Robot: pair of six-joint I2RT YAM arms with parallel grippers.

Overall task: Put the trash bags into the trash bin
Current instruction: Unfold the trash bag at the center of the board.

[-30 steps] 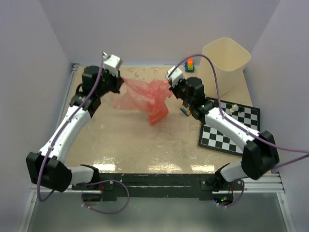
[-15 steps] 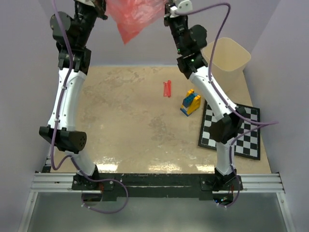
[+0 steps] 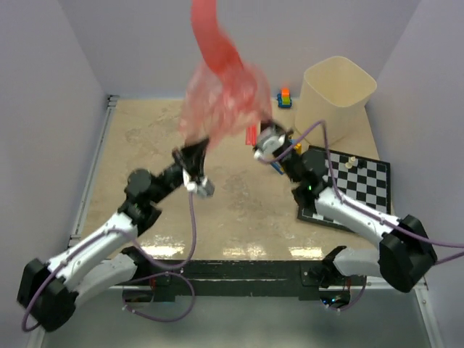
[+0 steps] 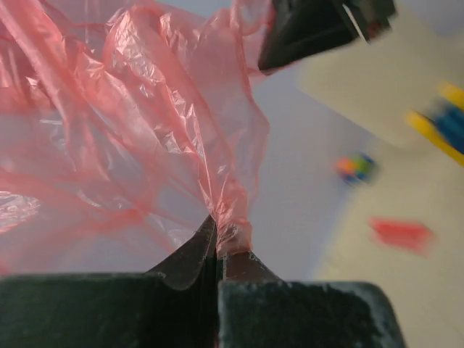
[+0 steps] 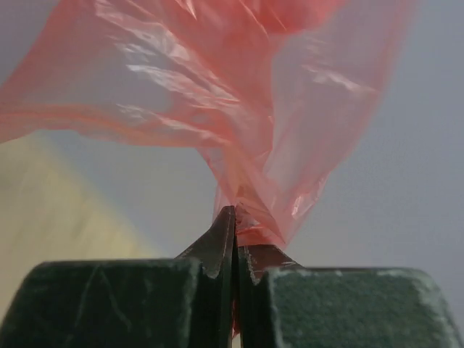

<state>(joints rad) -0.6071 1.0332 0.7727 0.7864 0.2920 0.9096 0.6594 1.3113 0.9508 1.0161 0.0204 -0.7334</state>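
A crinkly translucent red trash bag [image 3: 221, 101] billows in the air over the middle back of the table, a tail of it streaming upward. My left gripper [image 3: 194, 154] is shut on one bunched edge [image 4: 228, 225]. My right gripper [image 3: 262, 136] is shut on the opposite edge [image 5: 250, 206], and it shows in the left wrist view as a dark shape [image 4: 319, 25]. A narrow folded red strip [image 3: 251, 135] lies on the table behind the bag, blurred in the left wrist view [image 4: 402, 235]. The cream trash bin [image 3: 339, 94] stands upright at the back right, apart from both grippers.
A black-and-white checkerboard [image 3: 362, 190] lies at the right under the right arm. A yellow-and-blue toy block [image 3: 288, 151] sits just behind the right gripper. A small coloured block [image 3: 284, 96] stands left of the bin. Walls close the table at the back and sides.
Half a second ago both arms were stretched high with the bag at the top of the view. They have swung back, still high over the table's middle, and the bag now balloons above them.
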